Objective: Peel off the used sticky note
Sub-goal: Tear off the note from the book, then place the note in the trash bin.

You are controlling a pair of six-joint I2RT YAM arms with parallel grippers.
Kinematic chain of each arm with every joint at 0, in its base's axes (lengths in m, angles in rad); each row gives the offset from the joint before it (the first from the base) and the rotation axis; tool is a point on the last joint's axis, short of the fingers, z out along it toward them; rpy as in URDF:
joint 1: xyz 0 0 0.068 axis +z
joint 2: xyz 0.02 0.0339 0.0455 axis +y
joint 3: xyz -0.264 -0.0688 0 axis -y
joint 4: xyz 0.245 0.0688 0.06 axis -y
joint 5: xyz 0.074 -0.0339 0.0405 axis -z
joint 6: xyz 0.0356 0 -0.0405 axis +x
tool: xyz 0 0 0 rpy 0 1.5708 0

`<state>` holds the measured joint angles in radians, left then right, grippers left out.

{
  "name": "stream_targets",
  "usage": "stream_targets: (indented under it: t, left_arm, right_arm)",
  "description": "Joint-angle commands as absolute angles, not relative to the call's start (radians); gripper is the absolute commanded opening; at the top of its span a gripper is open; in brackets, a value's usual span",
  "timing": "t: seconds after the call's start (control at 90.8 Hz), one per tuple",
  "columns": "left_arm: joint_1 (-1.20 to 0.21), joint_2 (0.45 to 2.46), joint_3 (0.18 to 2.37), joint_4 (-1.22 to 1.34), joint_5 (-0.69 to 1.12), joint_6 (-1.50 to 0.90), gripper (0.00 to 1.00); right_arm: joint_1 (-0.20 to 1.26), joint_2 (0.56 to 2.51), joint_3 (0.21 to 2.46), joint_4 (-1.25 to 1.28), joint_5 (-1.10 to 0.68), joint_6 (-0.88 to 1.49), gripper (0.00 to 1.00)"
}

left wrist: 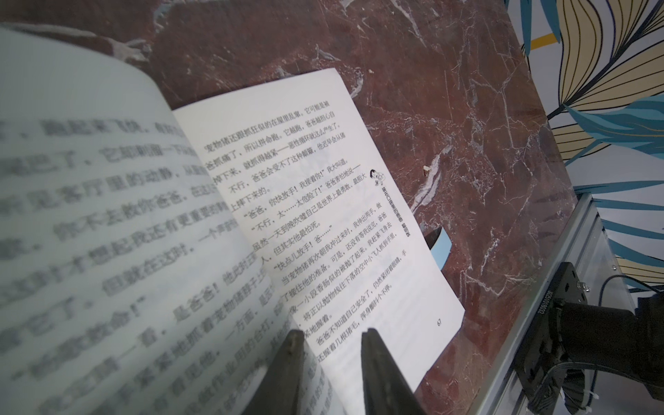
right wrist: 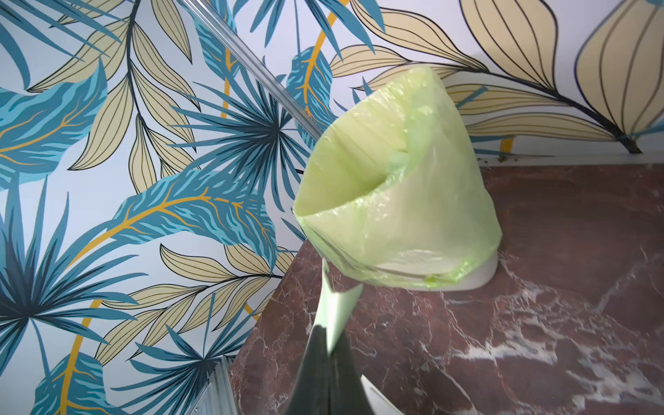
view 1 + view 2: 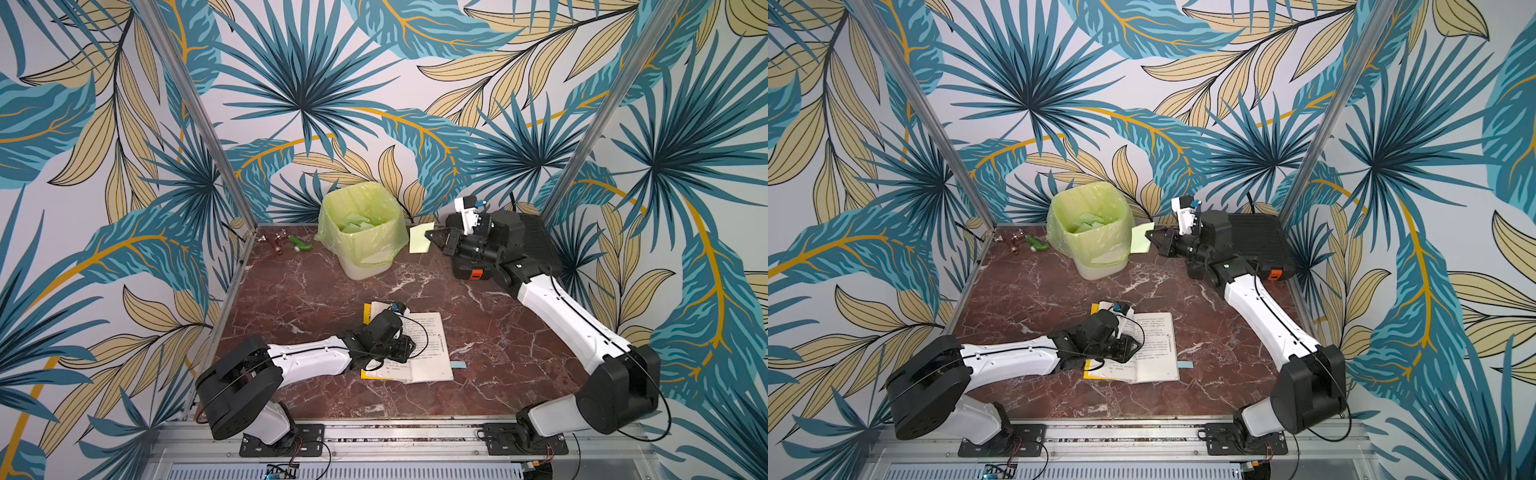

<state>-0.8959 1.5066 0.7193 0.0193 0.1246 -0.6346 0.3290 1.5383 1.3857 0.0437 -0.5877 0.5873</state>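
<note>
Pinching thin pale-green paper sticky note (image 3: 420,239) by one edge, right gripper (image 2: 328,341) is pressed together; note looks v. light, floppy; left gripper (image 1: 332,336) slightly spread.

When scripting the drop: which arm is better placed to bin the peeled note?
Right: the right hand is shut on the sticky note beside the bin; the left hand is just above the book.

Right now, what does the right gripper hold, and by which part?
The right gripper pinches the sticky note by one edge, beside the bin.
</note>
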Motion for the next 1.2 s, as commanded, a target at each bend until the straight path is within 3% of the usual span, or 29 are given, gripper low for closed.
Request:
stream_targets:
  t: [0.0,0.297,0.474,0.562,0.76,1.19]
  left_arm:
    - [-0.878,1.508,0.697,-0.044,0.077,-0.606,0.31]
    - [-0.874,1.494,0.696,-0.048,0.078,-0.606,0.31]
    - [-0.874,1.49,0.698,-0.054,0.074,-0.599,0.31]
    - [-0.874,1.489,0.698,-0.053,0.072,-0.6,0.31]
    - [-0.874,1.489,0.708,-0.069,0.062,-0.599,0.31]
    - [-0.867,1.455,0.721,-0.189,-0.026,-0.565,0.31]
  right_arm:
    - [0.363,1.666,1.585,0.044,-0.57,0.587,0.0]
    - [0.403,2.112,2.143,-0.119,-0.545,0.556,0.0]
    - [0.41,2.227,2.317,-0.197,-0.539,0.555,0.03]
    - [0.412,2.225,2.324,-0.207,-0.539,0.541,0.11]
    - [0.408,2.152,2.288,-0.345,-0.524,0.457,0.38]
    - [0.392,1.653,1.588,-0.329,-0.398,0.411,0.45]
